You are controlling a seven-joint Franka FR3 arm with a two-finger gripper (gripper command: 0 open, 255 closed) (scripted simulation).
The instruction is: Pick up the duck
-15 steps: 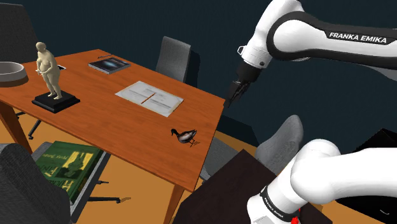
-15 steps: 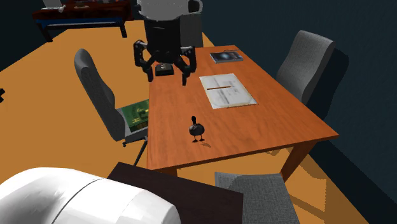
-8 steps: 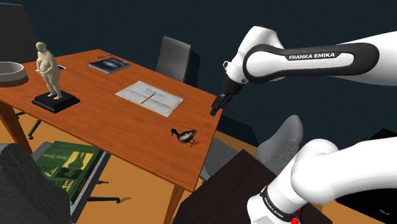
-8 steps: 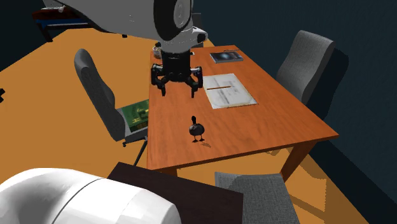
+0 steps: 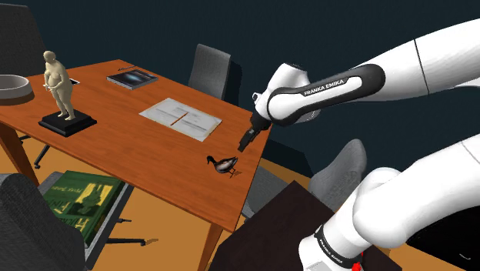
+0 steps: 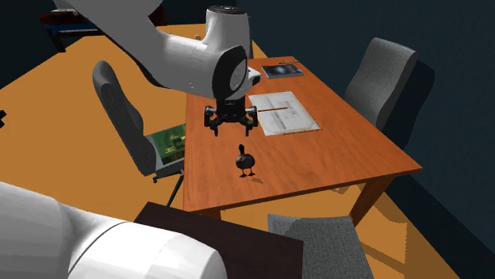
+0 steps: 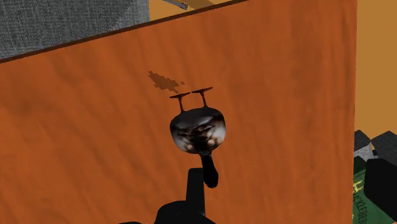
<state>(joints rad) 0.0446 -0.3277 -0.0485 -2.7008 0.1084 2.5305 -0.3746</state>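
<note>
A small dark duck (image 5: pixel 223 164) stands upright on thin legs near the corner of the orange-brown wooden table (image 5: pixel 115 146). In the second exterior view the duck (image 6: pixel 245 161) sits just in front of my black gripper (image 6: pixel 232 127), which hangs a little above the tabletop with its fingers spread and nothing between them. From the shoulder view the gripper (image 5: pixel 246 144) points down, just above and to the right of the duck, not touching it. The wrist view looks down on the duck (image 7: pixel 198 130), its round mottled body and dark neck close below the hand.
White paper sheets (image 5: pixel 180 117) lie mid-table just beyond the gripper, and a dark book (image 5: pixel 132 78) farther back. A pale statue on a black base (image 5: pixel 60 85) and a grey bowl (image 5: pixel 11 86) stand at the far end. Grey chairs (image 6: pixel 119 111) (image 6: pixel 385 75) flank the table. The table edge (image 5: pixel 250 189) runs close to the duck.
The arm has swung down and toward the duck, bringing the gripper from high beside the table to just above the duck. The fingers have stayed open. The duck has not moved.
</note>
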